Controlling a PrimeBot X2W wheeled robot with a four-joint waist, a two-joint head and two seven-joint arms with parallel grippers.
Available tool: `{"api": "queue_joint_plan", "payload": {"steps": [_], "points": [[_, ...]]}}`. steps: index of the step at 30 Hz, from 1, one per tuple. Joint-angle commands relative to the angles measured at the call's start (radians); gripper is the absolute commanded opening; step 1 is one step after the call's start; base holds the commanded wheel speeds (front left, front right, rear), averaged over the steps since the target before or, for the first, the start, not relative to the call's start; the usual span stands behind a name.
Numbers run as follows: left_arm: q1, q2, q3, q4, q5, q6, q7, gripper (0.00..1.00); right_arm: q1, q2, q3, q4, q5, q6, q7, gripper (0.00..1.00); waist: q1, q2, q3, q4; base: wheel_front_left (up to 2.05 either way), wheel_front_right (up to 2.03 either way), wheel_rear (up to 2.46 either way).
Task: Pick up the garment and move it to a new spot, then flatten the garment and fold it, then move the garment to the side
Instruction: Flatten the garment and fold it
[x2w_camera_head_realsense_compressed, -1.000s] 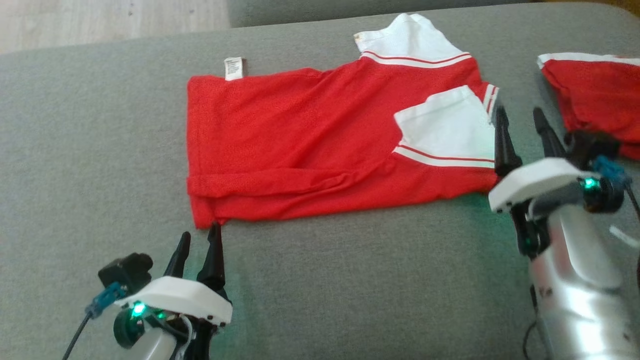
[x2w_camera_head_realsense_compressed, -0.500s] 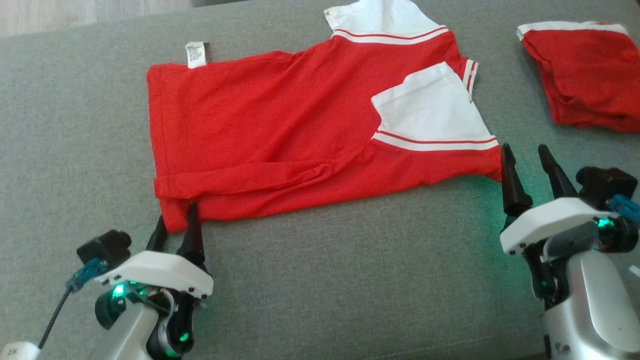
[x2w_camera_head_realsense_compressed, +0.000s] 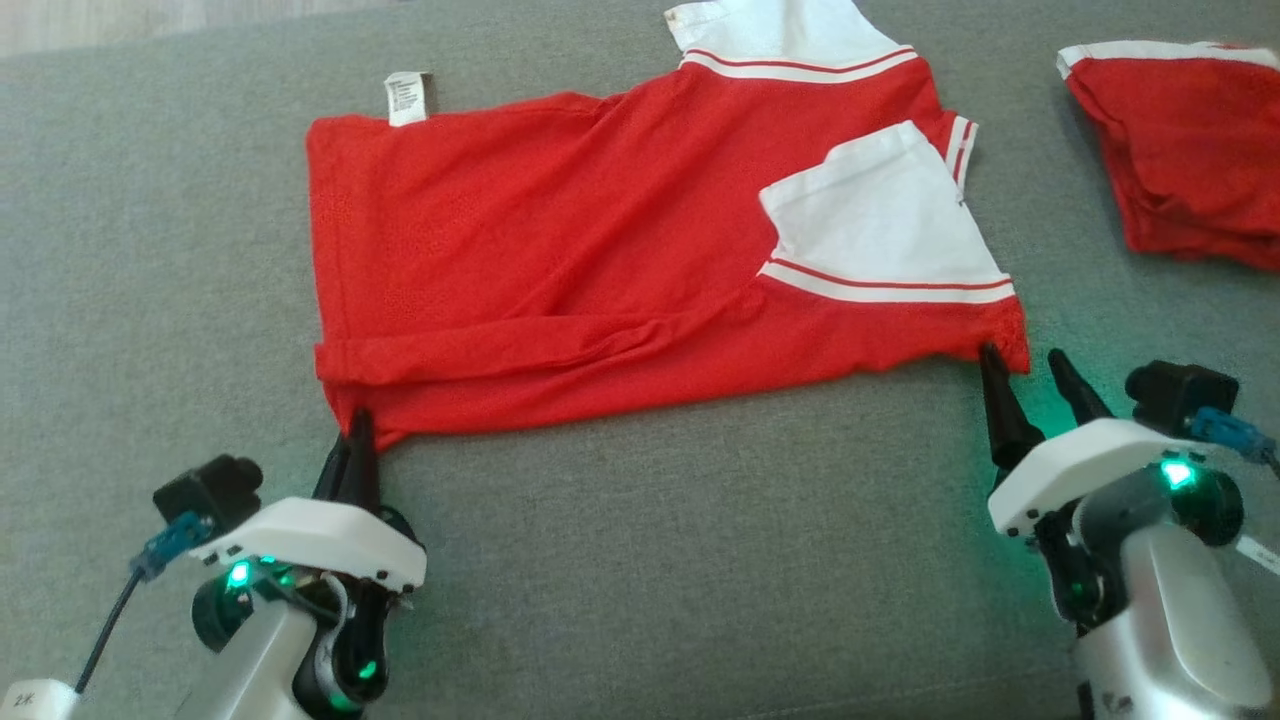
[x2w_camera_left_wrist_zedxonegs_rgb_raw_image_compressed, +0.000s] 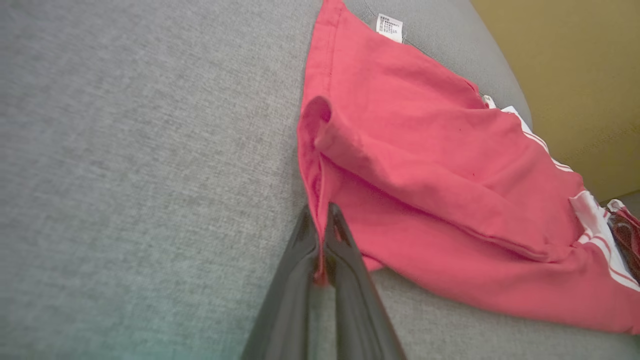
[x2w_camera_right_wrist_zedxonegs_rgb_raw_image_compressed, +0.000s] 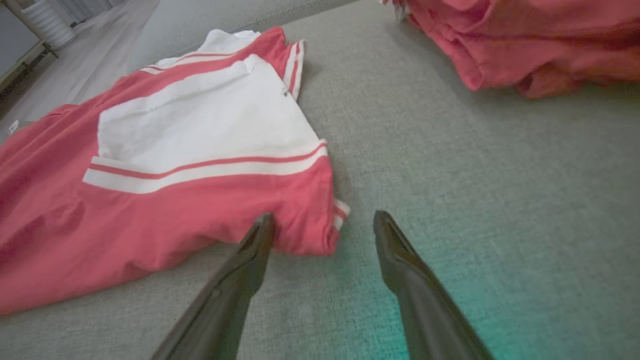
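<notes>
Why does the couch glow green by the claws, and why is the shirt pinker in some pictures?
Head view: green lamps on the wrists tint the couch beside the right claw. Right wrist view: the same teal glow at lower right, and the shirt looks washed-out pink. Left wrist view: the shirt is pale pink too, with faint teal at bottom left.

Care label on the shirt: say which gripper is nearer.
Left. The left gripper pinches the shirt at its hem corner, at the same end as the care label; the right gripper stands open at the sleeve end.
</notes>
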Motion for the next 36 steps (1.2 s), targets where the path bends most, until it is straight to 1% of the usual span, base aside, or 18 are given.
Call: {"api": "queue_joint_plan", "payload": {"steps": [1, 3, 4, 5, 7, 8, 9, 12, 17, 18, 19, 22, 25, 28, 29, 32, 36], "points": [[-0.020, 0.017, 0.034, -0.024, 0.004, -0.001, -0.009, 0.00, -0.052, -0.003, 0.017, -0.010, 0.020, -0.001, 0.003, 1.00, 0.0000, 0.0000, 0.000, 0.005, 0.00, 0.00, 0.00], [-0.021, 0.019, 0.034, -0.030, 0.006, -0.002, -0.010, 0.00, -0.081, -0.003, 0.013, 0.041, 0.056, -0.001, 0.014, 1.00, 0.0000, 0.0000, 0.000, 0.010, 0.00, 0.00, 0.00], [-0.022, 0.020, 0.033, -0.034, 0.007, -0.002, -0.012, 0.00, -0.095, -0.003, 0.013, 0.068, 0.063, -0.001, 0.021, 0.97, 0.0000, 0.0000, -0.001, 0.012, 0.00, 0.00, 0.00], [-0.023, 0.020, 0.032, -0.037, 0.008, -0.003, -0.012, 0.00, -0.109, -0.003, 0.015, 0.095, 0.067, -0.001, 0.029, 0.54, 0.0000, 0.0000, -0.001, 0.015, 0.00, 0.00, 0.00], [-0.027, 0.021, 0.029, -0.044, 0.010, -0.004, -0.010, 0.00, -0.135, -0.003, 0.020, 0.136, 0.091, -0.001, 0.040, 0.22, 0.0000, 0.0000, -0.003, 0.021, 0.00, 0.00, 0.00], [-0.029, 0.023, 0.028, -0.048, 0.012, -0.004, -0.009, 0.00, -0.148, -0.003, 0.024, 0.150, 0.098, -0.001, 0.040, 0.02, 0.0000, 0.0000, -0.005, 0.023, 0.00, 0.00, 0.00], [-0.032, 0.025, 0.027, -0.052, 0.014, -0.004, -0.008, 0.00, -0.161, -0.003, 0.027, 0.158, 0.103, -0.001, 0.038, 0.00, 0.0000, 0.0000, -0.007, 0.024, 0.00, 0.00, 0.00], [-0.040, 0.038, 0.026, -0.073, 0.022, -0.004, -0.006, 0.00, -0.195, -0.003, 0.033, 0.162, 0.105, -0.001, 0.035, 0.00, 0.0000, 0.0000, -0.017, 0.024, 0.00, 0.00, 0.00], [-0.056, 0.079, 0.029, -0.138, 0.038, 0.004, 0.015, 0.00, -0.225, -0.004, 0.014, 0.109, 0.091, -0.001, 0.068, 0.00, 0.0000, 0.0000, -0.043, 0.026, 0.00, 0.00, 0.00], [-0.056, 0.079, 0.029, -0.138, 0.038, 0.004, 0.015, 0.00, -0.225, -0.004, 0.014, 0.109, 0.091, -0.001, 0.068, 0.00, 0.0000, 0.0000, -0.043, 0.026, 0.00, 0.00, 0.00], [-0.058, 0.103, 0.031, -0.174, 0.044, 0.011, 0.031, 0.00, -0.223, -0.012, 0.000, 0.073, 0.085, -0.001, 0.101, 0.00, 0.0000, 0.0000, -0.054, 0.027, 0.00, 0.00, 0.00], [-0.048, 0.139, 0.032, -0.237, 0.050, 0.028, 0.062, 0.00, -0.202, -0.026, -0.020, 0.009, 0.076, -0.001, 0.167, 0.00, 0.0000, 0.0000, -0.072, 0.029, 0.00, 0.00, 0.00], [-0.017, 0.175, 0.027, -0.302, 0.053, 0.049, 0.097, 0.00, -0.156, -0.033, -0.040, -0.080, 0.072, -0.001, 0.230, 0.00, 0.0000, 0.0000, -0.090, 0.033, 0.00, 0.00, 0.00], [0.033, 0.199, 0.023, -0.364, 0.053, 0.070, 0.112, 0.00, -0.084, -0.034, -0.057, -0.180, 0.070, -0.001, 0.283, 0.00, 0.0000, 0.0000, -0.103, 0.035, 0.00, 0.00, 0.00], [0.033, 0.199, 0.023, -0.364, 0.053, 0.070, 0.112, 0.00, -0.084, -0.034, -0.057, -0.180, 0.070, -0.001, 0.283, 0.00, 0.0000, 0.0000, -0.103, 0.035, 0.00, 0.00, 0.00], [0.099, 0.199, 0.015, -0.401, 0.044, 0.089, 0.112, 0.00, 0.009, -0.028, -0.081, -0.263, 0.066, -0.001, 0.322, 0.00, 0.0000, 0.0000, -0.114, 0.038, 0.00, 0.00, 0.00], [0.189, 0.172, -0.002, -0.403, 0.023, 0.100, 0.089, 0.00, 0.137, -0.012, -0.108, -0.328, 0.082, -0.001, 0.343, 0.00, 0.0000, 0.0000, -0.123, 0.042, 0.00, 0.00, 0.00]]}}
